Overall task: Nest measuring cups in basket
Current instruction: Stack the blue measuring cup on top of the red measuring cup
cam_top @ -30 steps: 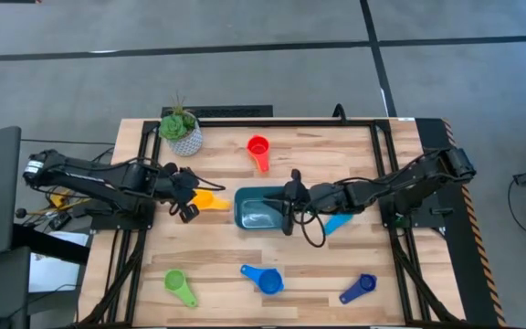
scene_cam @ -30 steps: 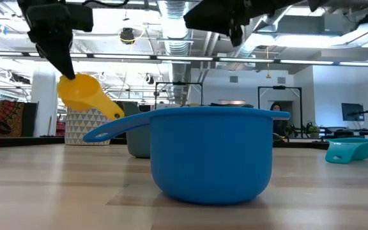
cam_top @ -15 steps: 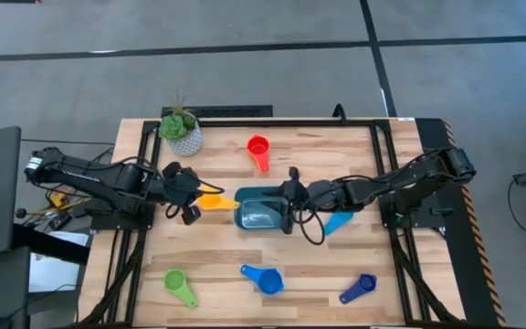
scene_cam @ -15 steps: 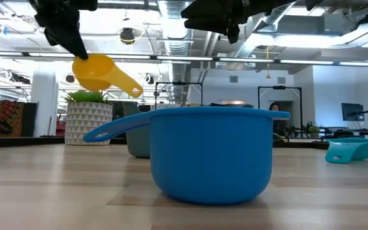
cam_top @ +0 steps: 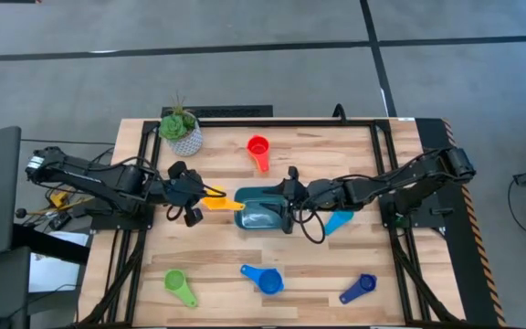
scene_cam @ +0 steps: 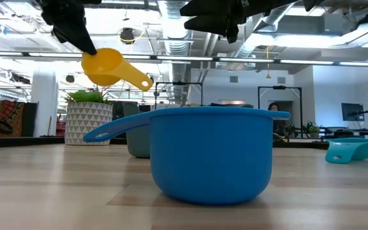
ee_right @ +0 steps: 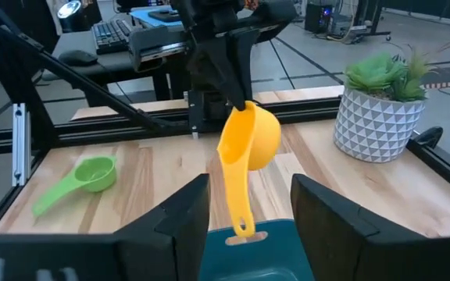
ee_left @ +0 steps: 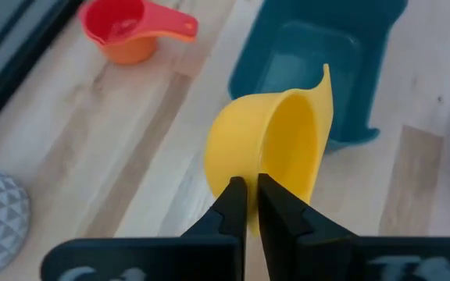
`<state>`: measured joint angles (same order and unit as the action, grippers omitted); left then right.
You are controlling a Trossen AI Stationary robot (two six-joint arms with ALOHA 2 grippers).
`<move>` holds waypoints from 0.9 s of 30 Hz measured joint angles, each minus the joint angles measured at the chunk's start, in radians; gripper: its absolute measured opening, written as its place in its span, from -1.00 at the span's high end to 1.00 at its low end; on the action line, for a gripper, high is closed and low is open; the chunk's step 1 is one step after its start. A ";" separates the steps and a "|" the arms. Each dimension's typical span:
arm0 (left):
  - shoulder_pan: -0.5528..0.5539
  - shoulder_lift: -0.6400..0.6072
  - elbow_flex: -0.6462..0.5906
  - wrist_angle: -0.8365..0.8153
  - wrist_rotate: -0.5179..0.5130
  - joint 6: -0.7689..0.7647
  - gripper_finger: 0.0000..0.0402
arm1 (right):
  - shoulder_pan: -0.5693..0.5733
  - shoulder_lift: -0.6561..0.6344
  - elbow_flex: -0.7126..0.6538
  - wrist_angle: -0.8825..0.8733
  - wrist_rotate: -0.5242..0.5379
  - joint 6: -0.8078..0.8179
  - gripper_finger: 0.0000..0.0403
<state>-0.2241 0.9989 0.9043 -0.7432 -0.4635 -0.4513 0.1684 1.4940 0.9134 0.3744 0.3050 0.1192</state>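
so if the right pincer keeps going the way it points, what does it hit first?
Probably the yellow cup held by the left pincer: its handle hangs right ahead between the open fingers, above the basket edge. Depth is unclear.

- Wooden table (cam_top: pixel 226 251), light planks, black rails along both sides.
- Teal basket (cam_top: pixel 261 208) sits near the centre.
- Red cup (cam_top: pixel 258 148) beyond the basket; potted plant (cam_top: pixel 182 132) at the far left corner.
- Light blue cup (cam_top: pixel 339 222) just right of the basket.
- Near edge: green cup (cam_top: pixel 178 286), blue cup (cam_top: pixel 265 278), dark blue cup (cam_top: pixel 360 287).
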 joint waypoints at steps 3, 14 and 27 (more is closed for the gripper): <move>0.000 0.000 0.000 -0.008 -0.042 0.004 0.98 | 0.000 0.000 0.000 0.000 0.000 0.001 0.03; 0.000 0.000 0.000 0.085 -0.146 0.049 0.98 | -0.038 0.000 0.000 -0.007 0.009 -0.028 0.10; 0.001 0.016 0.000 0.276 -0.192 0.206 0.98 | -0.115 0.000 0.237 -0.347 0.065 -0.215 0.02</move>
<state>-0.2232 1.0152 0.9043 -0.4668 -0.6558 -0.2449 0.0539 1.4940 1.1501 0.0277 0.3701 -0.0956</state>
